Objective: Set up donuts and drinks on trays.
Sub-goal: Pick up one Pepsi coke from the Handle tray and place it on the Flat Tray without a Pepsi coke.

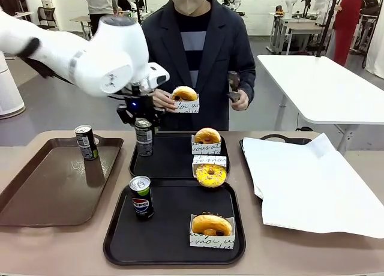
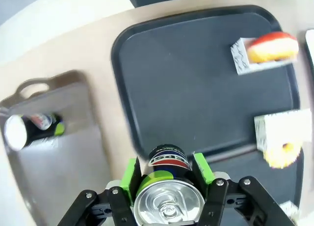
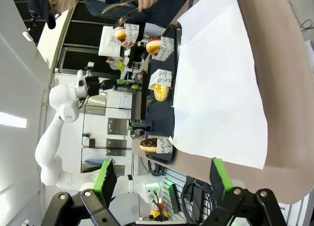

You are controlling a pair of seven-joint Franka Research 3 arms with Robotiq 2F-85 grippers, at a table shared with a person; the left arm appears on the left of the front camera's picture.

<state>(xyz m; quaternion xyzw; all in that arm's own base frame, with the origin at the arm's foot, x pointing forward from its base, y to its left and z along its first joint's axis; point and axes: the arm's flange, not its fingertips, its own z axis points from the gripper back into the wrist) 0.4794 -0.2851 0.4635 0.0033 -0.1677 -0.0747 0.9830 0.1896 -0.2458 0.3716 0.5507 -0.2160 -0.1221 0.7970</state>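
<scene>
From the front, the left gripper (image 1: 143, 119) is seen over the far black tray (image 1: 171, 159), clamped on a dark can (image 1: 143, 137) whose base sits at or just above the tray's left part — contact cannot be told from here. On that same tray two donuts are found: a golden one (image 1: 207, 135) at the far right and a yellow-glazed one (image 1: 211, 174) at the near right edge, each in a white printed sleeve. On the near black tray (image 1: 174, 234) a Pepsi can (image 1: 141, 197) is stood upright at the left and a golden donut (image 1: 211, 225) is set at the right. Another can (image 1: 86, 142) is stood on the brown tray (image 1: 54, 183) to the left. A fourth donut (image 1: 185, 95) is held in the person's hand (image 1: 163, 100); tongs are gripped in the other. White paper (image 1: 309, 183) is spread over the tray on the right.

Through the left wrist camera the grip is confirmed — the green pads (image 2: 130, 173) are pressed on both sides of the Pepsi-marked can (image 2: 168, 191), silver top facing the lens, above the black tray (image 2: 196, 83).

In the right wrist view, rolled sideways, the right gripper (image 3: 162, 179) is shown with jaws spread wide and nothing between them, off to the side of the paper-covered tray (image 3: 221, 88).
</scene>
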